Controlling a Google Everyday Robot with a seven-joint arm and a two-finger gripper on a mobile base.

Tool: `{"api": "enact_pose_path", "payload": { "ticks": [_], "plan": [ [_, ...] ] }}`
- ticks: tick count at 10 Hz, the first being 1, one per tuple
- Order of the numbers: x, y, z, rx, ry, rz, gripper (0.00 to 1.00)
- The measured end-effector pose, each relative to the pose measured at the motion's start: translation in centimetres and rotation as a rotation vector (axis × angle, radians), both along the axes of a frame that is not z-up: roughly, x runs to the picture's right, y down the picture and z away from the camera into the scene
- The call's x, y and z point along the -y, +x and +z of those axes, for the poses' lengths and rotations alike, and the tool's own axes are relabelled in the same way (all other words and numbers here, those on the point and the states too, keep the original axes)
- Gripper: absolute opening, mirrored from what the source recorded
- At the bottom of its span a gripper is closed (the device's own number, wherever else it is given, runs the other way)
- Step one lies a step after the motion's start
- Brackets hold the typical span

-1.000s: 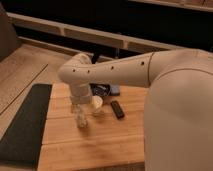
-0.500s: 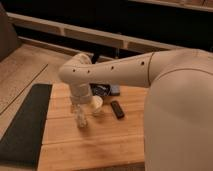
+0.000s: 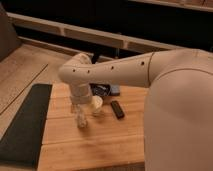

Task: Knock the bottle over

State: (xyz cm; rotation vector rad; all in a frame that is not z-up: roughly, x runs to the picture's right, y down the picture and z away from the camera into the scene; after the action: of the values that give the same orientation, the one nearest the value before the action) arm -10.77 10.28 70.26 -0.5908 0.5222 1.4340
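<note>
Tool (image 3: 78, 106) sat at the top of the bottle (image 3: 81, 120); whether it gripped, cannot tell. Cream cup (image 3: 96, 103) stood just beside the bottle, black remote (image 3: 117, 109) past the cup, dark mat (image 3: 25, 125) on the other side. Bottle stood upright on the wooden bench (image 3: 100, 145), long axis vertical.

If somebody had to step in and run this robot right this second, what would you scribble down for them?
Gripper: down low over the wooden table, right above the bottle, at its top.
Bottle: small, clear, standing upright near the table's left part, just in front of and left of the cream cup. A black bar lies to the right of the cup, and a dark mat lies left of the table.
Done: the arm has reached the bottle.
Left: the bottle is not tipped yet. Push it sideways so it falls, probably away from the cup.
</note>
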Motion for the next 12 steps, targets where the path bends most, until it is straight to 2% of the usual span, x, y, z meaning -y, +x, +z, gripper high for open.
{"api": "enact_pose_path", "payload": {
  "ticks": [2,5,7,9,10,12],
  "plan": [
    [-0.2,0.0,0.0,0.001,0.002,-0.008,0.65],
    [-3.1,-2.3,-0.4,0.040,-0.023,-0.068,0.65],
    [-4.7,-2.7,-0.2,0.039,-0.056,-0.091,0.65],
    [-6.0,-2.4,0.1,0.018,-0.095,-0.114,0.65],
    [-6.5,-1.4,0.6,-0.018,-0.128,-0.129,0.65],
    [-6.8,-0.3,1.2,-0.061,-0.164,-0.147,0.65]
  ]
}}
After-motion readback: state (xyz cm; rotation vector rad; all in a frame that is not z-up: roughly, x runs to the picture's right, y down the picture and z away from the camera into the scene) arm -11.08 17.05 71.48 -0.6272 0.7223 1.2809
